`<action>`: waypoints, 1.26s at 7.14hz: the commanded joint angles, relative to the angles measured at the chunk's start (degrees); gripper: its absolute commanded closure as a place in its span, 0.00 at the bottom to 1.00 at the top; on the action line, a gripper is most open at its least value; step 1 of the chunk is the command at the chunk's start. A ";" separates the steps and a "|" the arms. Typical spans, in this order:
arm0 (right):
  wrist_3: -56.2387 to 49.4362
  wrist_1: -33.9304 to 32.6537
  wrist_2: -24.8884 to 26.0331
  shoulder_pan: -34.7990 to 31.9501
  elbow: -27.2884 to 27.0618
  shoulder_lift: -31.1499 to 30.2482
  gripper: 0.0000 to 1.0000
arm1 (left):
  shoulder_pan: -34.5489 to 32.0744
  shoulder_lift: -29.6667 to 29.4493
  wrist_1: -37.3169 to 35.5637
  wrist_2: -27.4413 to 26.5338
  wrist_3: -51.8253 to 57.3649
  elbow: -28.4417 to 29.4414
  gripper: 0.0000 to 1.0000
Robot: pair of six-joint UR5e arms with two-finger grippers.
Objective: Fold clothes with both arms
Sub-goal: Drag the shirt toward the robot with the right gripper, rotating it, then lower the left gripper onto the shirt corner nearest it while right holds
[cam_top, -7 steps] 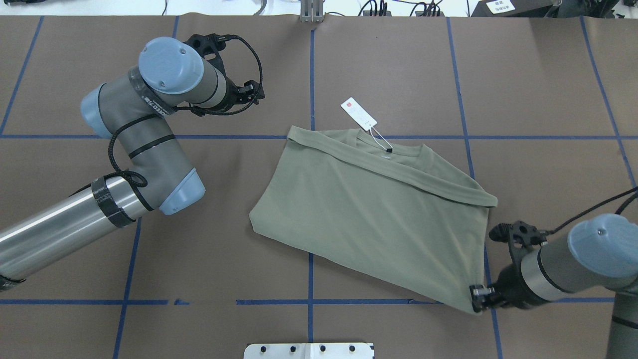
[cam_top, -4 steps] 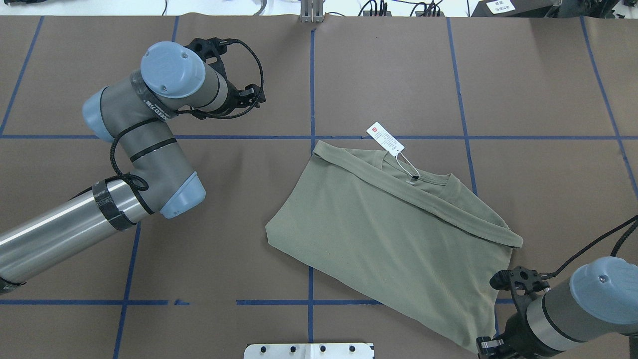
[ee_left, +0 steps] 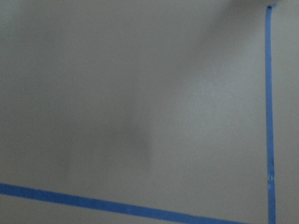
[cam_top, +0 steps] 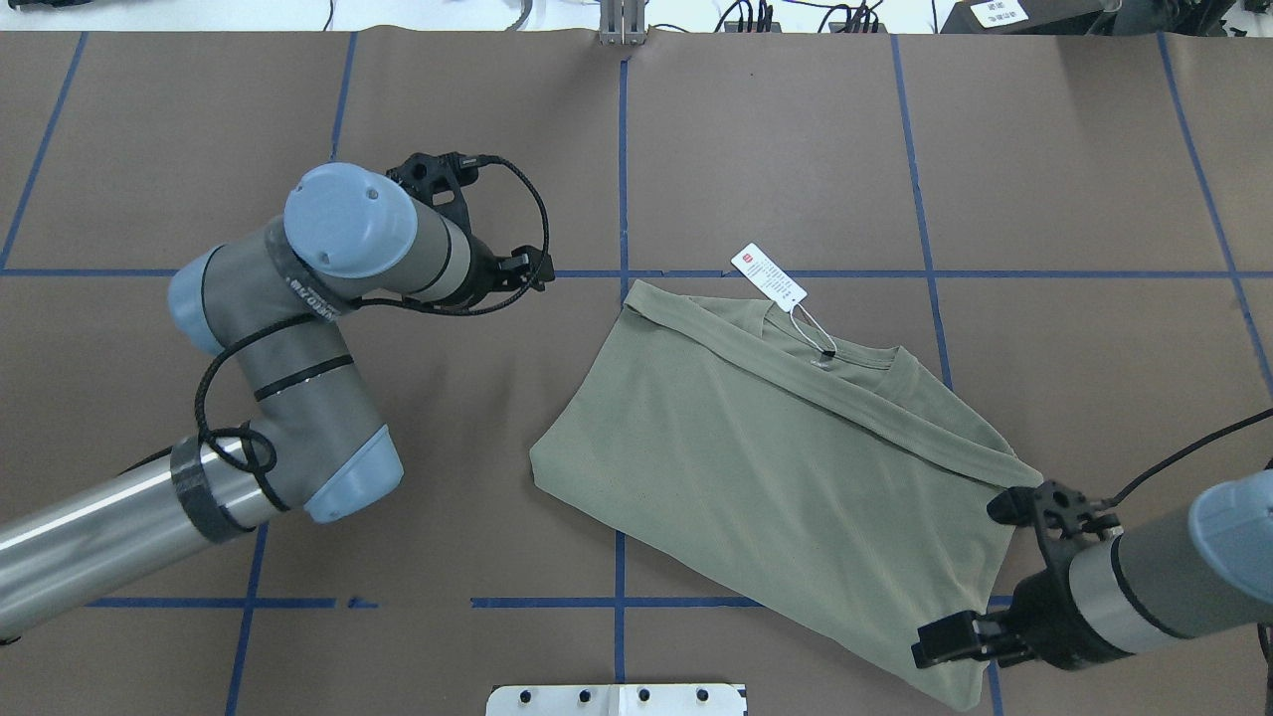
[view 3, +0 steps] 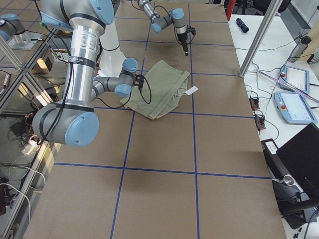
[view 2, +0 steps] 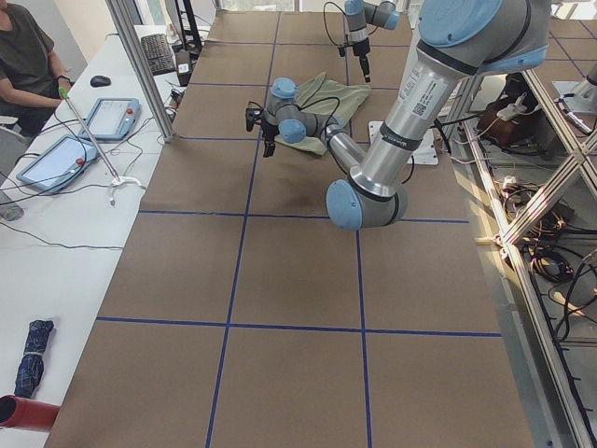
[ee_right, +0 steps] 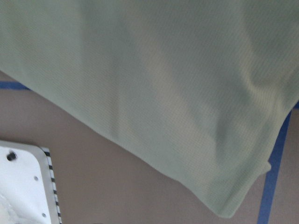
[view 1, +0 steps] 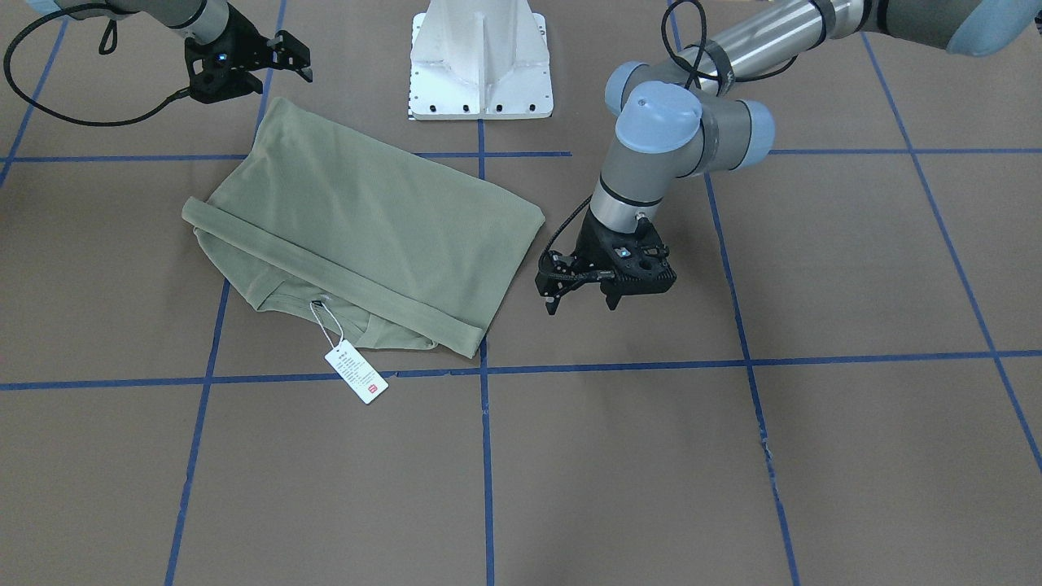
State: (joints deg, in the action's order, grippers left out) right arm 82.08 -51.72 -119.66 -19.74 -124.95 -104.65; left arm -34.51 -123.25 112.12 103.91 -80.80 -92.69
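Sage-green shirt (cam_top: 776,467) shifted; right hand (view 1: 248,77) now loose beside its corner; left hand (view 1: 582,305) spread, nearer.

The left arm (cam_top: 298,328) and right arm (cam_top: 1174,572) are both showing matt grey casings, rounded light blue joint caps and a polished silver tube. A black cable (cam_top: 543,224) is looping along each one. Small print is running across the left arm's grey shell. The left claw (view 1: 582,307) and right claw (view 1: 248,77) are looking black and angular.
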 commanded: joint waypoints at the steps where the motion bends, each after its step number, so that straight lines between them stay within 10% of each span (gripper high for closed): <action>1: 0.01 3.54 1.17 -10.19 0.23 0.23 0.00 | 6.27 3.36 -0.58 1.83 -11.07 -5.39 0.06; 5: 0.01 5.05 4.53 -13.22 1.55 0.58 0.00 | 12.54 3.01 -0.49 1.56 -17.72 -3.82 0.12; 6: -0.08 5.05 4.53 -13.39 1.73 0.58 0.00 | 12.54 2.75 -0.49 0.86 -18.07 -3.73 0.26; 8: -0.08 5.05 4.53 -13.48 1.82 0.58 0.00 | 12.54 2.75 -0.32 0.77 -18.08 -3.37 0.94; 9: 0.01 5.05 4.61 -13.74 1.82 0.58 0.00 | 12.54 2.84 -0.15 0.94 -17.47 -3.46 1.00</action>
State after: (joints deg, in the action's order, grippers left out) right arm 82.04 -46.67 -115.12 -33.25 -123.17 -104.06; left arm -21.99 -120.47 111.79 104.76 -98.73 -96.14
